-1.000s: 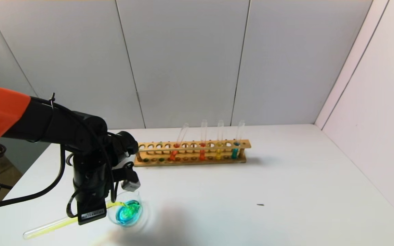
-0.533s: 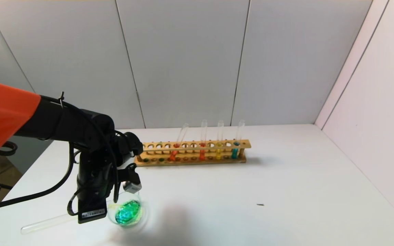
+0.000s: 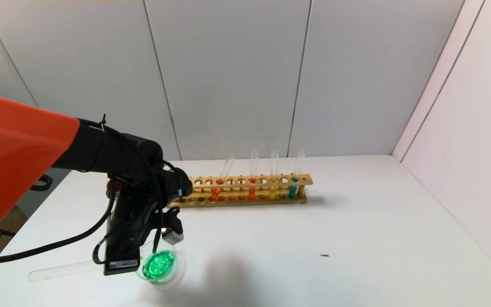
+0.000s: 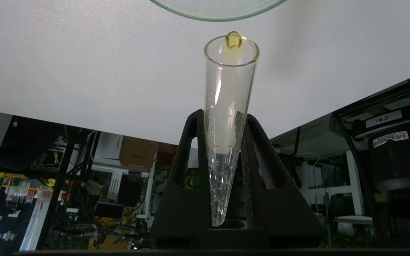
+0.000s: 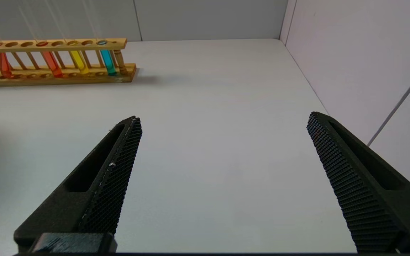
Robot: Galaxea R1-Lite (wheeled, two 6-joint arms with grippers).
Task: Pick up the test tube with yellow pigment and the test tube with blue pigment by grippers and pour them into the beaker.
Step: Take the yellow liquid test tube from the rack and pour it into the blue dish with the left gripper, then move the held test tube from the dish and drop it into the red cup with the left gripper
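Pinching the emptied test tube with yellow pigment (image 4: 228, 117) between its fingers, the left gripper (image 4: 226, 170) held it tilted mouth-down at the beaker (image 3: 159, 265) of green liquid on the table (image 3: 356, 238), apparently draining a last drop; the right gripper (image 5: 222, 177) waited with fingers spread.

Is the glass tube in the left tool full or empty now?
Nearly empty. The tube in the left tool is clear, with one yellow drop at its mouth; the beaker holds green liquid.

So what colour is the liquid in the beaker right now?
Bright green, seen best in the head view, in the beaker.
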